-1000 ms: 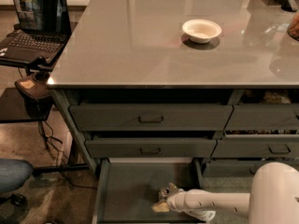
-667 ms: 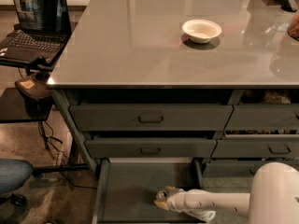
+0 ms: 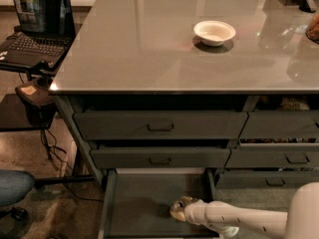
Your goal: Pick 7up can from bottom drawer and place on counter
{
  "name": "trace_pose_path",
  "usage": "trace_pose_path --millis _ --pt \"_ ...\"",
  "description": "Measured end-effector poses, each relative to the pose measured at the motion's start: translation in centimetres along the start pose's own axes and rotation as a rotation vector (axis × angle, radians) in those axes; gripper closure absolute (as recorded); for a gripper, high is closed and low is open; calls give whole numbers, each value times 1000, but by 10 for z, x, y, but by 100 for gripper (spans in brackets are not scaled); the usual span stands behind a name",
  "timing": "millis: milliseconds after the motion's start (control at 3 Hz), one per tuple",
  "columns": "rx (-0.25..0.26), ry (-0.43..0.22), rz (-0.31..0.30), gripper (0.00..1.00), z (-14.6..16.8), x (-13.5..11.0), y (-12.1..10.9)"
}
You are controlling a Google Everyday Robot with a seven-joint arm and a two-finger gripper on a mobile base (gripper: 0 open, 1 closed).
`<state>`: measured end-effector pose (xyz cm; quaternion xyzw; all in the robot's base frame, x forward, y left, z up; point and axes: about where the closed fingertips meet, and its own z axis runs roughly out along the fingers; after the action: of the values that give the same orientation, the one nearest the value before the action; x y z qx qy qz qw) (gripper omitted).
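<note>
1. Grey counter carries a bowl; below, the bottom drawer stands open.
2. My gripper sits low on the drawer floor; it is nearly closed; whether still closing, I cannot tell.
3. The can seems to be the pale lump at its tip.
4. Since a second ago that tip looks more bunched, hardly moved: I judge a grasp forming, lift just begun.

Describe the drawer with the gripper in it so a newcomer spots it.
Under the glossy grey counter, find the left stack of three drawers. The bottom drawer is the lowest, with the gripper inside it. Only it shows its bare floor; the two above show handled fronts.
</note>
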<state>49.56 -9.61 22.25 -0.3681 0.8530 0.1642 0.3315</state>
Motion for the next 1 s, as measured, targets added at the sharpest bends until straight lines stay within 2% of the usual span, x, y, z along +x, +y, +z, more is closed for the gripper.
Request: trace_pose_path --millis 333,667,1000 --pt "43 -59 -6 100 -61 -24 -22" --pt "124 -129 -35 100 -159 -62 -60" --pt "216 -199 -52 100 -271 -113 -104"
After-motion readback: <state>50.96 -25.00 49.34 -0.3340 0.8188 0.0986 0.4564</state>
